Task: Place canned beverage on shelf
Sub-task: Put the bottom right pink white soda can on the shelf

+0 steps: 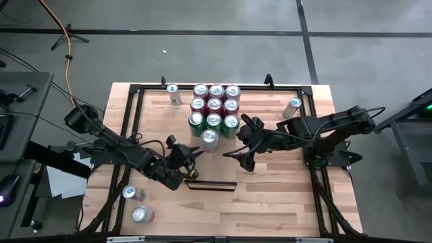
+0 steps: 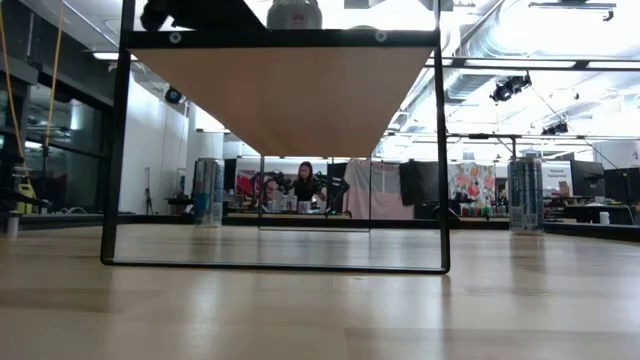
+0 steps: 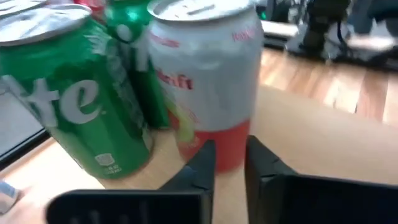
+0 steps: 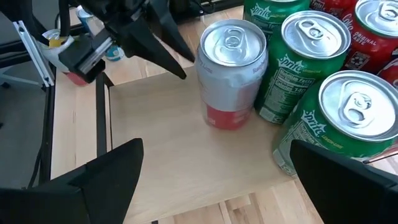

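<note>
Left hand (image 1: 194,159) sat closed and empty near the silver can (image 1: 210,140) on the shelf (image 1: 223,169); right hand (image 1: 241,143) gaped wide, empty.

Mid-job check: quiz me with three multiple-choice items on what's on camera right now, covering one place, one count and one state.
1. Where is the silver-and-red can?
A. Standing on the shelf beside the green cans
B. Lying on its side on the floor
C. Clamped in the right gripper

2. How many green cans are in the block of nine?
A. One
B. Three
C. Six

3. How is the right gripper?
A. Shut on a green can
B. Shut with nothing in it
C. Open, holding nothing

Answers:
1. A: the silver-and-red can stands upright on the shelf, next to the green cans.
2. B: the high view shows one row of three green tops, with six red ones behind.
3. C: the right gripper has its fingers spread wide, short of the can, with only bare board between them.
</note>
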